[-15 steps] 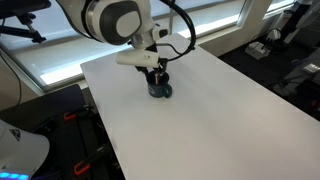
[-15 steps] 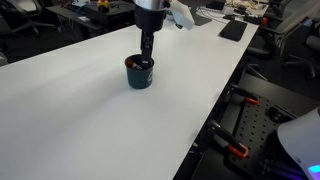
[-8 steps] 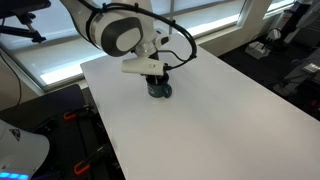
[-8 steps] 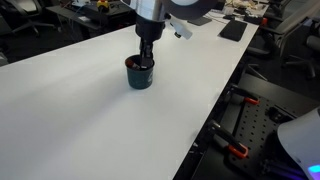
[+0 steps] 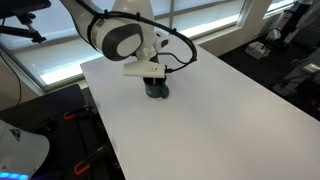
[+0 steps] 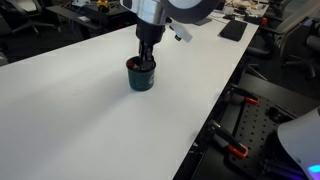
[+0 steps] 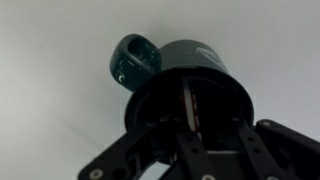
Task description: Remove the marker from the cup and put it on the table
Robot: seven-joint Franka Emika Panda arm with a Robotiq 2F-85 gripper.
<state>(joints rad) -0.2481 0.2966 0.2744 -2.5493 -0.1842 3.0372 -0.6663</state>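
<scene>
The dark blue-black cup [image 5: 158, 91] [image 6: 139, 77] stands on the white table [image 5: 220, 125] [image 6: 70, 120]. In the wrist view I look straight down into the cup [image 7: 200, 58], with its handle [image 7: 133, 60] at the upper left. The marker [image 7: 191, 108], a thin stick with a reddish edge, stands inside the cup. My gripper [image 7: 210, 140] is directly over the cup with its fingers reaching into the mouth on either side of the marker. The fingers look apart and not clamped on it. In both exterior views the gripper [image 5: 156, 78] [image 6: 146, 58] dips into the cup's rim.
The table's edges lie close by, with black equipment with orange clamps [image 6: 235, 150] beyond one edge and a window wall [image 5: 60, 50] behind. Dark clutter [image 6: 235, 30] sits at the table's far end.
My gripper has come down over the last second, its fingertips sinking deeper into the cup. The cup has shifted slightly.
</scene>
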